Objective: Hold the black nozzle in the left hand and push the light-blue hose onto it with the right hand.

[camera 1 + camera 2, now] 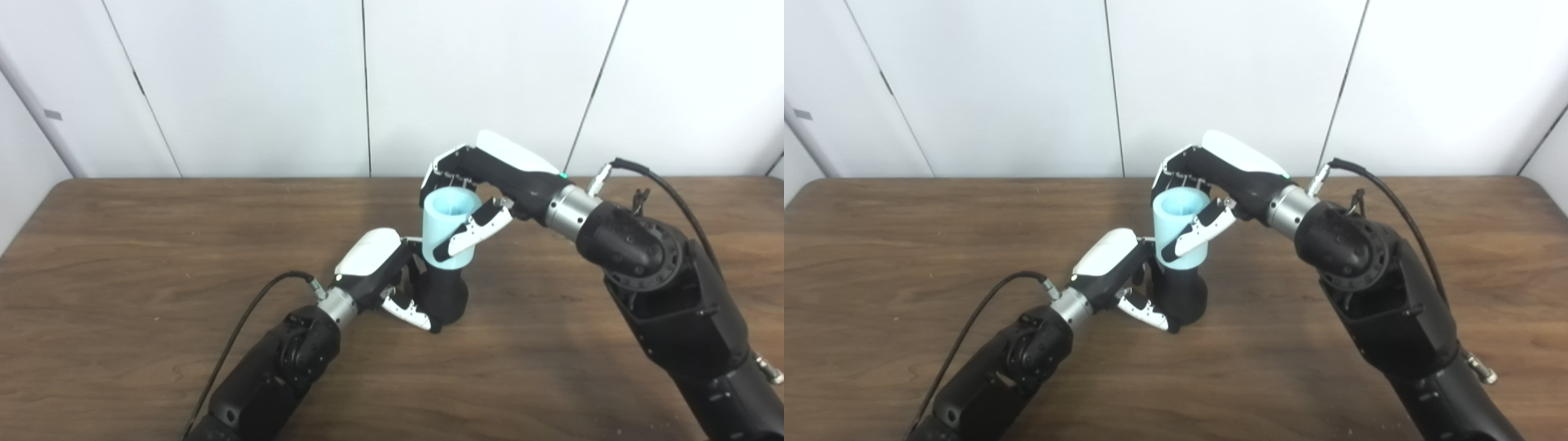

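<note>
A black nozzle (446, 297) stands upright on the wooden table (122, 257), near the middle. My left hand (383, 269) is wrapped around its lower body from the left, thumb across the front. A short light-blue hose piece (449, 228) sits upright on top of the nozzle, its open end up and its lower rim over the nozzle's neck. My right hand (484, 180) grips the hose from the right, fingers behind it and thumb across its front. How deep the nozzle reaches inside the hose is hidden.
White wall panels (245, 86) rise just behind the table's far edge. Cables run from both wrists: a black one (245, 318) loops left of the left forearm, another (674, 196) arcs above the right forearm.
</note>
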Motion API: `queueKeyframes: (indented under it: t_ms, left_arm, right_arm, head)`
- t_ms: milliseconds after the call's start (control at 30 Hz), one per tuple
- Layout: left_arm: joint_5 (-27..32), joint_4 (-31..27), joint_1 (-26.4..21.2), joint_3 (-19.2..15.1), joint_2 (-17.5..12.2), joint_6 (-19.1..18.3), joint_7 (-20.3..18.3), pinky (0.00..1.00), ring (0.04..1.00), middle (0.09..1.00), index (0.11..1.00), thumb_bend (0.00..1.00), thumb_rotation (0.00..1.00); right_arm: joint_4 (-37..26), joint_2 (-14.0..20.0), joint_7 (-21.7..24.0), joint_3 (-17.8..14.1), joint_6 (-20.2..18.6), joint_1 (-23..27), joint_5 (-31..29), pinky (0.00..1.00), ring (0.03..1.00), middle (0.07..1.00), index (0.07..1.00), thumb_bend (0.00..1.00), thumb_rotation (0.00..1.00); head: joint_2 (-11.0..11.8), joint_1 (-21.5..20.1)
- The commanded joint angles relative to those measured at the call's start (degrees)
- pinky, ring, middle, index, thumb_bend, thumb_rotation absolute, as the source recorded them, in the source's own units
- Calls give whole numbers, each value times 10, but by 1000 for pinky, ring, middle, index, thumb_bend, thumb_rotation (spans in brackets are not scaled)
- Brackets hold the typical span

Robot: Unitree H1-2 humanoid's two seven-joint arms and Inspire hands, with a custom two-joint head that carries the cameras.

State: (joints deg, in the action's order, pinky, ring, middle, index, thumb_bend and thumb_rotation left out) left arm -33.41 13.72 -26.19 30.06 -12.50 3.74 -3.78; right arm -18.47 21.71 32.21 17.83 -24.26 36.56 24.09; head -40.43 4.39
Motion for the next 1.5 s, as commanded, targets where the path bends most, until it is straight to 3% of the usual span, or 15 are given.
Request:
queueKeyframes:
  t_ms: [0,333,667,1133,1467]
  left_arm:
    - [-17,20,25,24,1,-22,-51,444,462,442,509,524,0]
    - [-20,21,25,24,3,-23,-50,445,467,439,509,524,0]
    - [-25,19,22,24,0,-24,-50,430,462,433,510,523,0]
    - [-31,18,19,25,3,-28,-50,420,452,420,512,522,0]
    - [-34,16,17,25,0,-29,-52,453,460,433,510,523,0]
  right_arm:
    - [-16,17,13,0,9,12,-5,345,468,499,481,501,0]
    - [-25,54,35,6,9,8,-8,340,467,504,484,500,0]
    - [-30,43,13,9,8,-25,-6,346,462,500,482,501,0]
    - [-7,17,3,49,22,-33,3,349,462,499,481,501,0]
    - [-2,33,19,73,47,-32,19,340,455,506,492,500,0]
  head:
    - [0,0]
    - [-4,-1]
    - [-6,-1]
    - [-7,1]
    - [-7,2]
